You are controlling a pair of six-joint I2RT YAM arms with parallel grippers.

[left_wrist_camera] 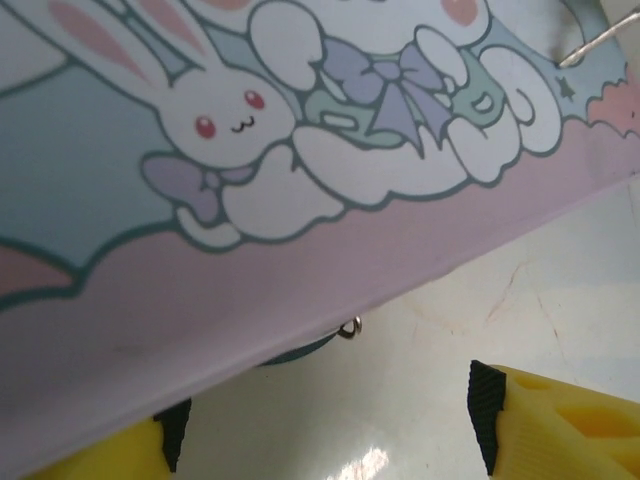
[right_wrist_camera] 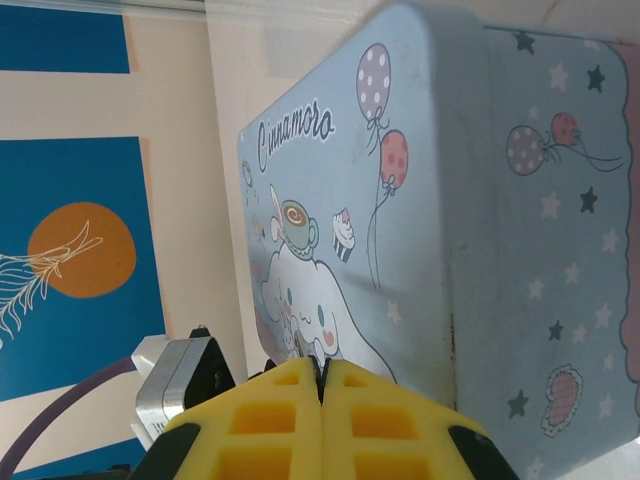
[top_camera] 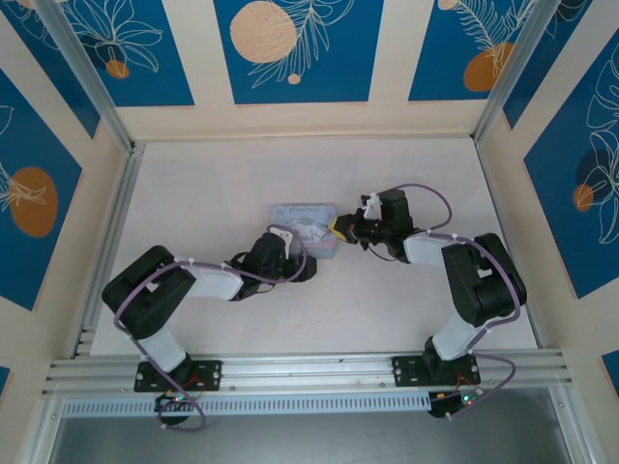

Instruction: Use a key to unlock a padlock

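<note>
I see the left tool (left_wrist_camera: 330, 425) standing open, its two yellow fingers (left_wrist_camera: 575, 425) well apart over the worktop (top_camera: 213, 193). It sits at the near edge of the light-blue cartoon tin (top_camera: 302, 220), which lies in the middle of the worktop. Through the left wrist camera, a small dark shape with a tiny silver ring peeks out from under the tin's pink edge, between the two fingers and a little beyond them. I take it for the padlock (left_wrist_camera: 300, 350), though most of it is hidden. The right tool (right_wrist_camera: 322, 375) is at the tin's right end, its yellow fingers pressed flat together just beside the tin's lid. I cannot tell whether the key is pinched between them.
</note>
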